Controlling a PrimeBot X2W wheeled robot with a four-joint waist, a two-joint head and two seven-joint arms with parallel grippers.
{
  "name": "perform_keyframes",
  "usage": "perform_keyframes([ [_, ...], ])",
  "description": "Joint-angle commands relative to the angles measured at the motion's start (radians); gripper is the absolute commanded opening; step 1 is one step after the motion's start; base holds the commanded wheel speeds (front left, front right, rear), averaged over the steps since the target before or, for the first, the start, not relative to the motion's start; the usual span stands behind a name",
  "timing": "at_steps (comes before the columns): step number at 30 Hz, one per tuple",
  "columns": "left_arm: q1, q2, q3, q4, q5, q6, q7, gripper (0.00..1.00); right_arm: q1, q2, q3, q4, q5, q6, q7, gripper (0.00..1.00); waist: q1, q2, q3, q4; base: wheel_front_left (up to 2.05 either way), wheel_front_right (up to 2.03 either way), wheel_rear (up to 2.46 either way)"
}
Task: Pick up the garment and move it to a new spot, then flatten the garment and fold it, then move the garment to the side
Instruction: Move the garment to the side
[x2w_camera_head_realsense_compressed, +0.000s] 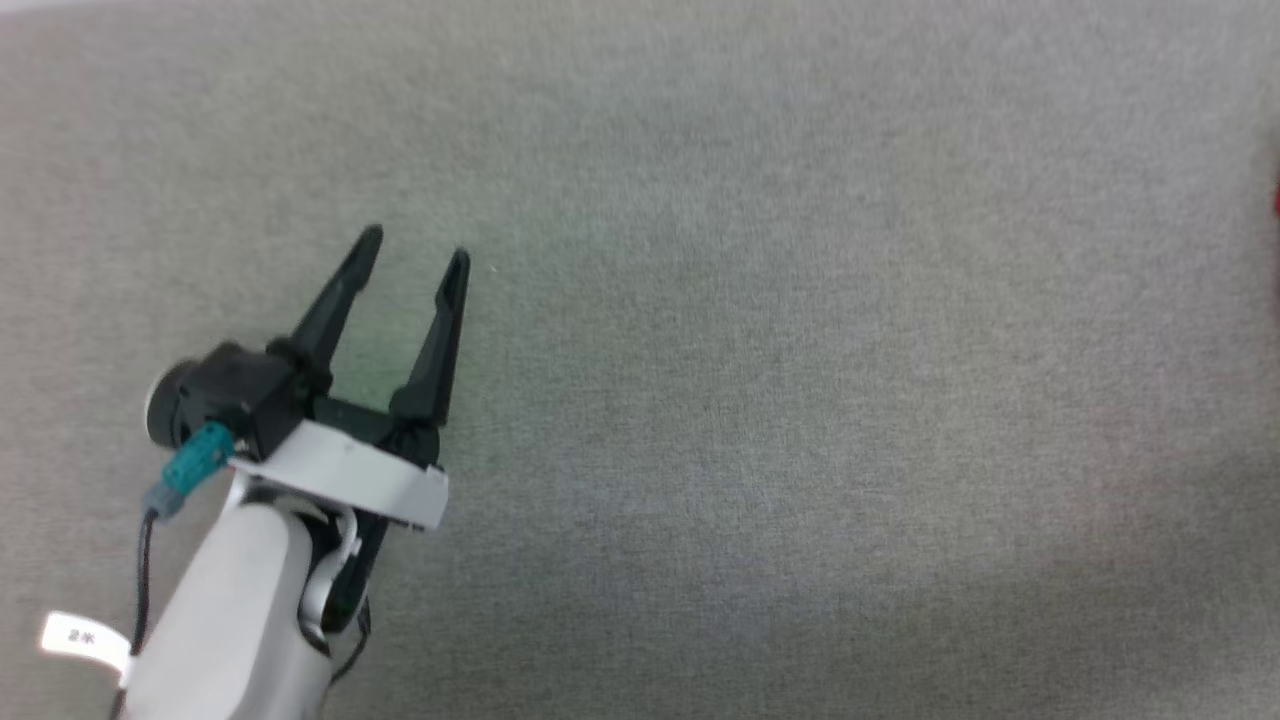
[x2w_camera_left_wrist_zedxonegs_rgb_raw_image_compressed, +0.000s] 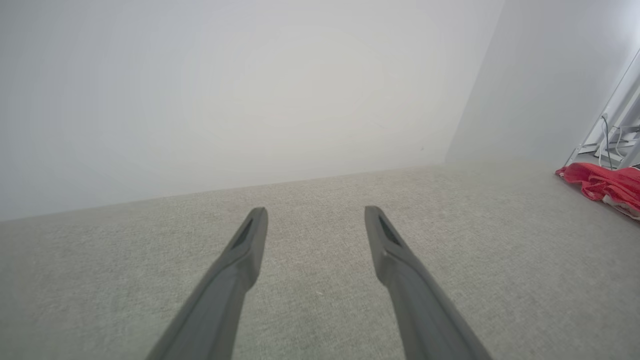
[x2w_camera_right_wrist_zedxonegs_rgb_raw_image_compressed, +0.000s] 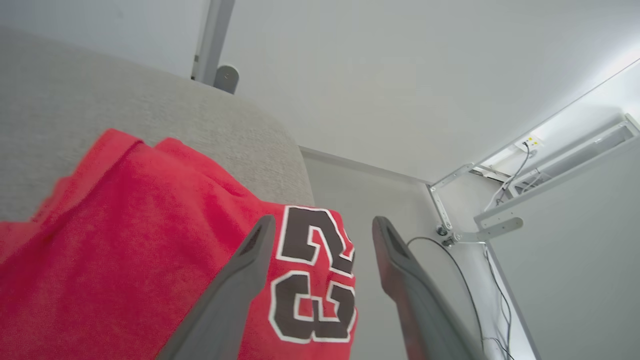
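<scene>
Right end effector (x2w_camera_right_wrist_zedxonegs_rgb_raw_image_compressed: 323, 222) spread wide, nothing clamped, over garment (x2w_camera_right_wrist_zedxonegs_rgb_raw_image_compressed: 150, 240) overhanging tabletop (x2w_camera_right_wrist_zedxonegs_rgb_raw_image_compressed: 150, 110) edge. Left end effector (x2w_camera_head_realsense_compressed: 415, 245) likewise spread, empty. Straight lift-off advised; cloth not to be dragged.

garment (x2w_camera_right_wrist_zedxonegs_rgb_raw_image_compressed: 125, 260): red, "23" in black w/ white outline. worktop (x2w_camera_head_realsense_compressed: 800, 350): grey-beige, fine woven fleck. left claw (x2w_camera_head_realsense_compressed: 414, 245): black fingers, white wrist collar, teal connector (x2w_camera_head_realsense_compressed: 195, 465). right claw (x2w_camera_right_wrist_zedxonegs_rgb_raw_image_compressed: 322, 220): dark grey fingers. wall (x2w_camera_left_wrist_zedxonegs_rgb_raw_image_compressed: 250, 90): off-white, plain.
</scene>
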Motion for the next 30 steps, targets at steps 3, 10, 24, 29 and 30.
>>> perform_keyframes([
  [3,0.055,-0.011,0.025,0.007,0.005,-0.002,0.000,1.00,0.043,0.048,0.027,-0.026,0.040,-0.001,-0.020,1.00,0.0000,0.0000,-0.115,0.033,0.00,0.00,0.00],
  [10,0.168,-0.030,0.079,0.020,0.016,-0.002,0.000,1.00,0.176,0.170,0.048,-0.171,0.112,-0.001,-0.028,1.00,0.0000,0.0000,-0.249,0.062,0.00,0.00,0.00],
  [24,0.365,-0.051,0.209,0.008,0.045,0.000,0.000,1.00,0.559,0.336,-0.035,-0.567,0.141,-0.001,-0.028,1.00,0.0000,0.0000,-0.419,0.089,0.00,0.00,0.00],
  [29,0.416,-0.066,0.264,-0.010,0.056,0.001,0.000,1.00,0.675,0.376,-0.074,-0.682,0.142,-0.001,-0.028,1.00,0.0000,0.0000,-0.440,0.086,0.00,0.00,0.00],
  [30,0.426,-0.068,0.276,-0.013,0.060,0.001,0.000,1.00,0.698,0.384,-0.086,-0.705,0.142,-0.001,-0.029,1.00,0.0000,0.0000,-0.444,0.086,0.00,0.00,0.00],
])
